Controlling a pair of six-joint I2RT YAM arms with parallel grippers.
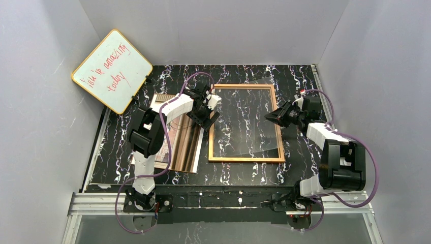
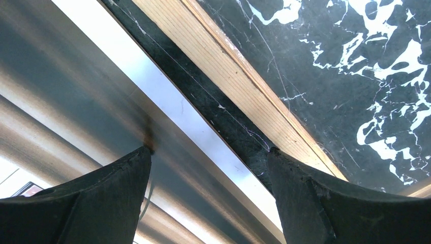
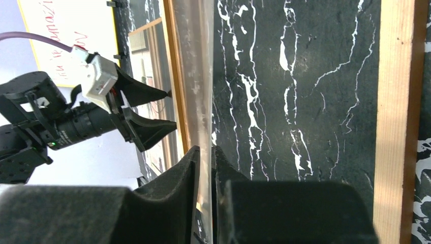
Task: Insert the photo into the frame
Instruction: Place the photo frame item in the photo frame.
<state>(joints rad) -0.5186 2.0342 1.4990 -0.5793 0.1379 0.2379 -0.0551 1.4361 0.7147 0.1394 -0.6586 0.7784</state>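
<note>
Photo (image 1: 184,147) flat on table (image 1: 244,175), just left of frame (image 1: 246,159), not yet inside. Left fingers (image 2: 101,203) open wide over photo edge. Right fingers (image 3: 173,203) pinch thin edge of clear pane (image 3: 201,76). Risk: small grip, pane slips, drops on frame, blocks photo

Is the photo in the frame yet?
Out. The photo lies beside the frame, not in it; through the frame only the marbled table shows.
</note>
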